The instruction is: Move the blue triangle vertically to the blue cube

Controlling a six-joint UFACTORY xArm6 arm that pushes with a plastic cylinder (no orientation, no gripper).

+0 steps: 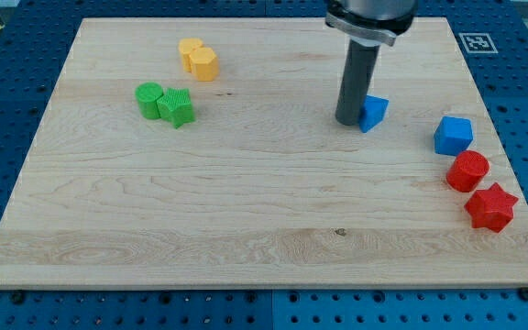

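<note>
My tip (349,121) sits on the wooden surface (246,202) touching the blue triangle's (373,112) left side (no gripper on this rig, just the rod), w/ the blue cube (453,136) near on the view's right, slightly lower, apart from the triangle.

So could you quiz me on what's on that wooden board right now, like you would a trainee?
1. True or false: my tip is right beside the blue triangle, on its left in the view.
2. Which block sits nearest the blue cube? A) green star B) red cylinder C) yellow heart
3. Fill in: the two green blocks lie toward the view's ____ side of the board.

Key: 1 true; 2 B; 3 left.
</note>
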